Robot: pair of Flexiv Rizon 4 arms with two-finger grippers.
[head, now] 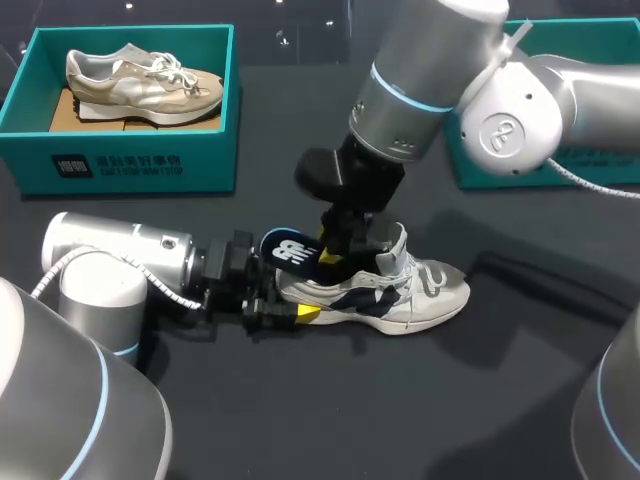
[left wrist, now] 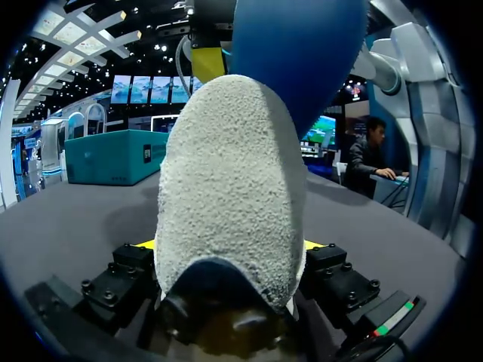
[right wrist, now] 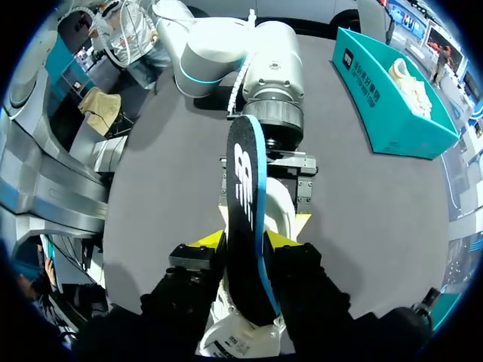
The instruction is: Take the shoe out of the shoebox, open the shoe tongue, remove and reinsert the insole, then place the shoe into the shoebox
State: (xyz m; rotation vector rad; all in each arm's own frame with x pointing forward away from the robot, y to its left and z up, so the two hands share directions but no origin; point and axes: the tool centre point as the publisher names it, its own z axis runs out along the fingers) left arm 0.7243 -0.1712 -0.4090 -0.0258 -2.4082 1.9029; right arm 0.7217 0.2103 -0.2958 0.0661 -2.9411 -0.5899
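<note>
Right wrist view: the right end effector (right wrist: 243, 243) opens around the black, blue-edged foam insole (right wrist: 243, 192) above the white-and-navy mesh sneaker (right wrist: 282, 210), whose heel the left end effector (left wrist: 230, 245) clamps.

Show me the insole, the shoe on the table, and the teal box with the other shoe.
insole (right wrist: 241, 226): right wrist view, on its dark top face.
shoe (head: 425, 295): head view, on the side of its toe end.
shoebox (head: 130, 165): head view, on its front wall.
</note>
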